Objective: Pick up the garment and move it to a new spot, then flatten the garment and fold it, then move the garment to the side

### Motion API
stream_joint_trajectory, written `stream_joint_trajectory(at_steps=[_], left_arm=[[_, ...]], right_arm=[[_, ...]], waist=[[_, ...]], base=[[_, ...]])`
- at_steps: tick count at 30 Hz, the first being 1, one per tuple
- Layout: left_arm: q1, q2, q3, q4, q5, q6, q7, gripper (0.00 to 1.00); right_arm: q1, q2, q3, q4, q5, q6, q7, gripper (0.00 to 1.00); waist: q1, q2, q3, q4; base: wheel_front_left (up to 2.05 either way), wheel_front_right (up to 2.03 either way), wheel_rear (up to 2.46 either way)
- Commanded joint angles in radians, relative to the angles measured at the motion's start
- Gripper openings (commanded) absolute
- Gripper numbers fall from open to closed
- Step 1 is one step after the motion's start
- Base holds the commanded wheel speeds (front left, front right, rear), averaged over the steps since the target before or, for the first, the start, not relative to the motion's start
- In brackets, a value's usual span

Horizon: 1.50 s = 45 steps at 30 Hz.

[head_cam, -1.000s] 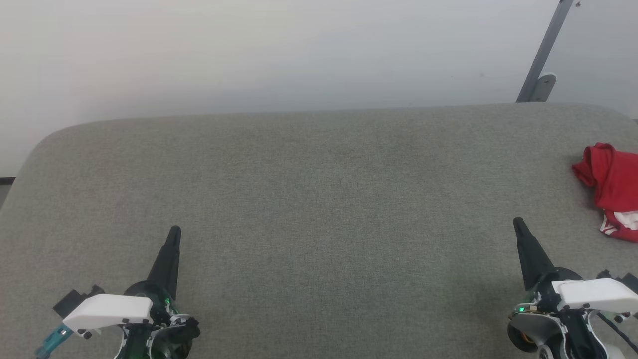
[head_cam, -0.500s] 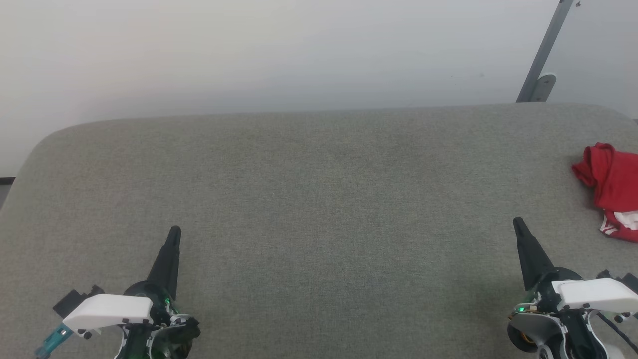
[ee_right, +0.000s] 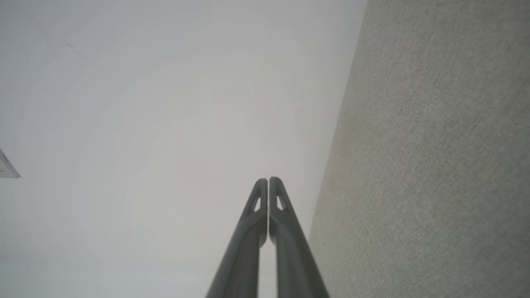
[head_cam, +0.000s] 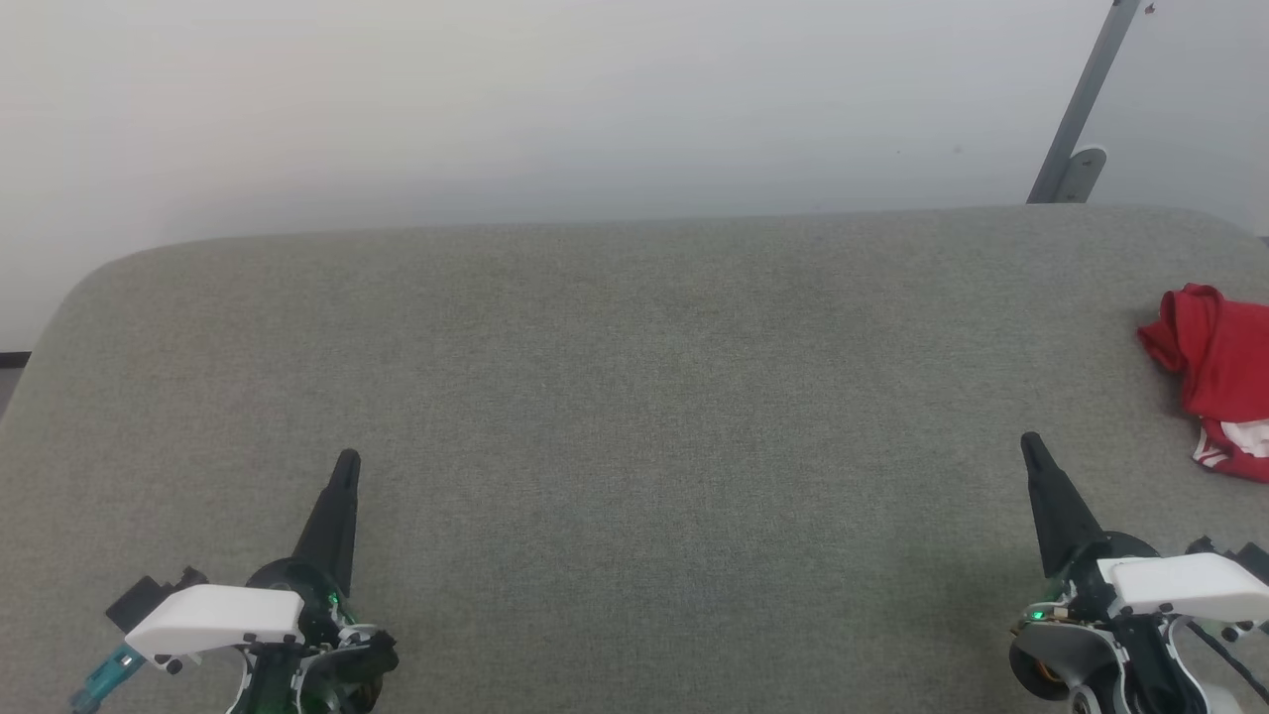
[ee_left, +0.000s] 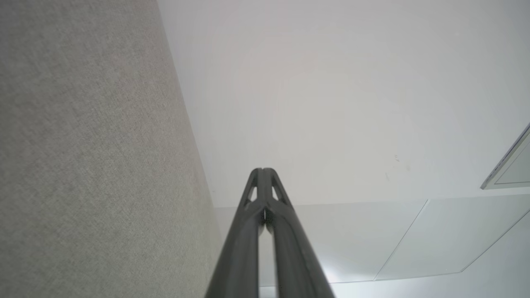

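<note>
The garment (head_cam: 1219, 372) lies crumpled at the far right edge of the grey fabric surface (head_cam: 634, 416), red with a bit of white striped trim at its lower end; part of it runs out of the head view. My right gripper (head_cam: 1031, 446) (ee_right: 269, 179) is shut with nothing in it, low at the right, a short way left of and nearer than the garment. At the lower left my left gripper (head_cam: 347, 462) (ee_left: 262, 169) is shut and empty, far from the garment.
A pale wall rises behind the surface's rounded far edge. A grey metal bar with a bracket (head_cam: 1076, 129) leans at the back right. In both wrist views the grey surface (ee_left: 83, 165) (ee_right: 434, 165) stands beside the closed fingers against the white wall.
</note>
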State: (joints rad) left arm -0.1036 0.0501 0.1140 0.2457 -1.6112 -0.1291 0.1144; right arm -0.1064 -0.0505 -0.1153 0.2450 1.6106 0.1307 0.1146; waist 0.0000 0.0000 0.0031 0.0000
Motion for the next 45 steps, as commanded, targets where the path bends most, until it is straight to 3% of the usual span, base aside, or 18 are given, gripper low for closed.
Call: stream_joint_trajectory(at_steps=[1,45], left_arm=[[-0.011,-0.002,0.000,-0.001,-0.003,-0.003,0.003,0.00],[-0.011,-0.002,0.000,-0.001,-0.003,-0.003,0.003,0.00]], right_arm=[[-0.003,0.004,0.000,-0.002,0.004,0.000,0.002,0.00],[-0.003,0.003,0.000,-0.002,0.004,0.000,0.002,0.00]], waist=[[0.0000,0.0000,0.000,0.000],[0.0000,0.0000,0.000,0.000]], base=[[0.00,0.00,0.00],[0.00,0.00,0.00]])
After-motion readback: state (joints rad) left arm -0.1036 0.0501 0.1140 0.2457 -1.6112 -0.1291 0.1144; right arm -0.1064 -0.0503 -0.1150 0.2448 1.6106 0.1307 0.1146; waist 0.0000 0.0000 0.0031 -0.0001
